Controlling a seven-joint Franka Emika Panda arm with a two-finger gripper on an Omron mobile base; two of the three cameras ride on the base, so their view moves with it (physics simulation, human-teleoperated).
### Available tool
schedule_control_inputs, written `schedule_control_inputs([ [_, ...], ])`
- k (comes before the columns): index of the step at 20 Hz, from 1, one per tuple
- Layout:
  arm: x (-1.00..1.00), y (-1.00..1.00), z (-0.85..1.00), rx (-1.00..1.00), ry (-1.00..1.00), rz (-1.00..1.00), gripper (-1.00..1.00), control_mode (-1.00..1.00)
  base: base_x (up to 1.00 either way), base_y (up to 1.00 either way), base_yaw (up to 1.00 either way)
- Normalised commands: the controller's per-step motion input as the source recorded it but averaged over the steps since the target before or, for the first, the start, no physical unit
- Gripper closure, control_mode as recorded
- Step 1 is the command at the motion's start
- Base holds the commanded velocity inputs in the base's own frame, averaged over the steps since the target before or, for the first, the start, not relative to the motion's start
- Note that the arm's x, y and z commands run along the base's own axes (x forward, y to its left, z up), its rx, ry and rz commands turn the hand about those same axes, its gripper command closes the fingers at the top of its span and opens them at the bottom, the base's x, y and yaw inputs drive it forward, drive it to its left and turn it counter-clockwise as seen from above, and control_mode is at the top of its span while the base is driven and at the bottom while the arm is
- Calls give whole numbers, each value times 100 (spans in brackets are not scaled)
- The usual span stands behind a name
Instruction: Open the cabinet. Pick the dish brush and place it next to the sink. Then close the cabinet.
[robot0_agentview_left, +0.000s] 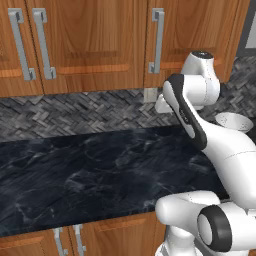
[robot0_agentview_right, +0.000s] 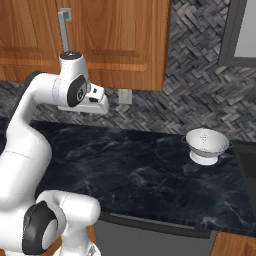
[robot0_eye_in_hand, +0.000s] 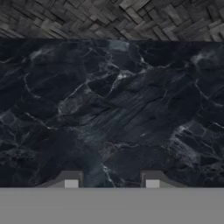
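Note:
The cabinet is a brown wooden wall unit above the counter, and its panelled door is shut. Its single silver bar handle stands upright just above my hand. The dish brush is hidden. My gripper hangs over the black marble counter, below the cabinet and facing down. Its two fingertips stand apart with nothing between them, so it is open. My white hand sits in front of the backsplash, lower than the handle.
A white colander stands on the counter to the right. A two-handled wall cabinet is on the left. A wall outlet sits on the grey herringbone backsplash. A dark frame hangs at the far right.

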Motion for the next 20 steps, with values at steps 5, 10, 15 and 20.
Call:
schedule_control_inputs([
  [5,-12,0,1,0,-11,0,-100,-100,0,0,0],
  [10,-50,0,34,0,-44,0,-100,-100,0,0,0],
  [15,-41,1,50,0,-49,0,-100,-100,0,0,0],
  [20,-36,0,37,0,-43,0,-100,-100,0,0,0],
])
